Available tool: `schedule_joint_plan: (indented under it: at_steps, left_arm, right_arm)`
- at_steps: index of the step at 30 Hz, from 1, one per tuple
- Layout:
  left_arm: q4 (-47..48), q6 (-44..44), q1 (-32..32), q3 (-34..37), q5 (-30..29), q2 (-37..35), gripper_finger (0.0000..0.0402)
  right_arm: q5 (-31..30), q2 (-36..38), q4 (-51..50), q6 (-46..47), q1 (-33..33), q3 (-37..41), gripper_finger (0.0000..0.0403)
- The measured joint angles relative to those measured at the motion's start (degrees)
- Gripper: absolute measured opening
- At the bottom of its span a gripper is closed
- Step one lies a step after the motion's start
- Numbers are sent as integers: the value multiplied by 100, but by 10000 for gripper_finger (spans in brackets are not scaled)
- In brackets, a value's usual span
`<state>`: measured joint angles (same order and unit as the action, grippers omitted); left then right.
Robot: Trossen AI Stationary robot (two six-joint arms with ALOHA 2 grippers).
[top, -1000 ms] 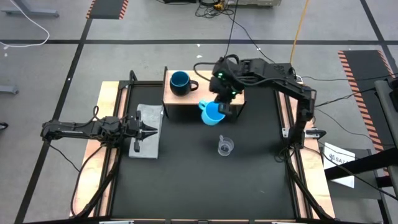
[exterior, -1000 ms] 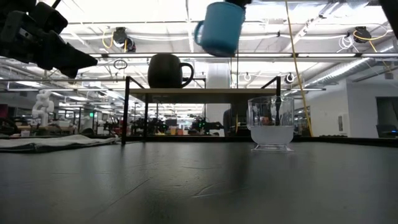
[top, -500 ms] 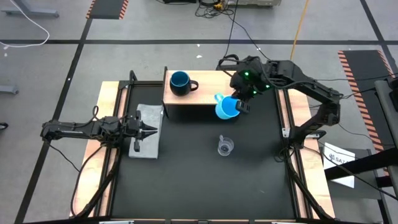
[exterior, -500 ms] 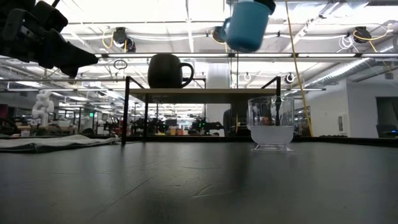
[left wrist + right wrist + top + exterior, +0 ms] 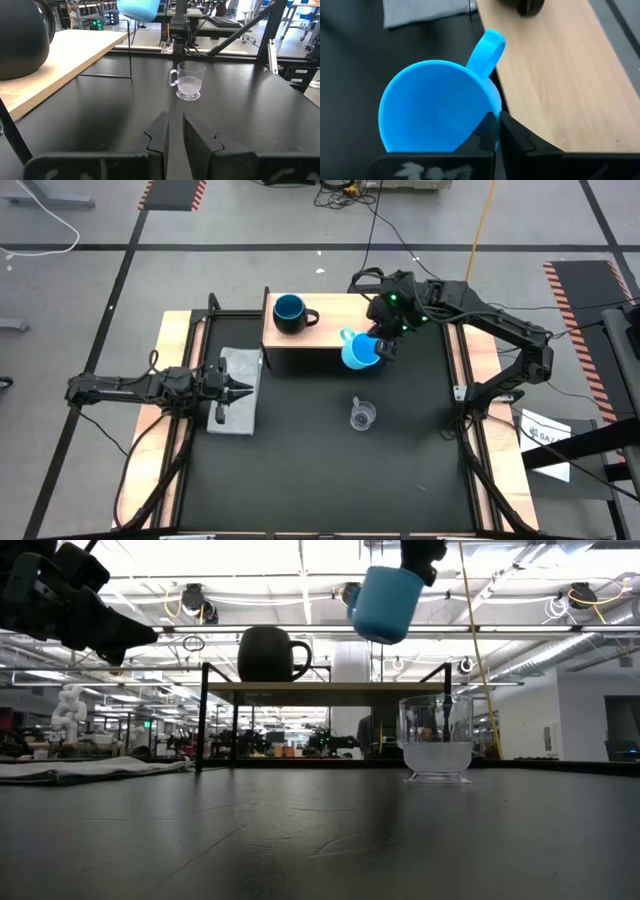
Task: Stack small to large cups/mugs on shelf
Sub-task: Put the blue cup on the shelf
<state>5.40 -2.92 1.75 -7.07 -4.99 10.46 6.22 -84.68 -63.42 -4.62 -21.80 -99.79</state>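
R gripper [image 5: 384, 348] clamped on light-blue cup [image 5: 360, 352] rim, cup airborne off shelf [image 5: 330, 330] front-right edge. I nudged it back toward navy mug [image 5: 289, 313]; nesting next. Clear cup [image 5: 361, 416] waits below shelf. L gripper [image 5: 243, 391] near-closed, empty, left of shelf.

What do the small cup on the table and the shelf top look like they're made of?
The small cup looks like clear plastic, possibly glass: the table shows through its walls, and its base looks frosted. The shelf top looks like pale, matte wood or laminate: it is light tan with faint grain in the right wrist view, on thin dark legs that may be metal.
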Motion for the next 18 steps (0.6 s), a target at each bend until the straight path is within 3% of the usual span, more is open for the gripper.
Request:
schedule_joint_plan:
  at_steps: [8,13,18]
  left_arm:
    - [57,-3,1,0,-2,0,56]
    - [93,-8,1,0,0,0,56]
    - [93,-11,0,0,2,2,56]
  right_arm:
    - [-53,-56,913,83,-33,0,0]
    - [-907,-55,1670,52,-53,0,0]
    - [-908,-70,2125,-67,-248,0,0]
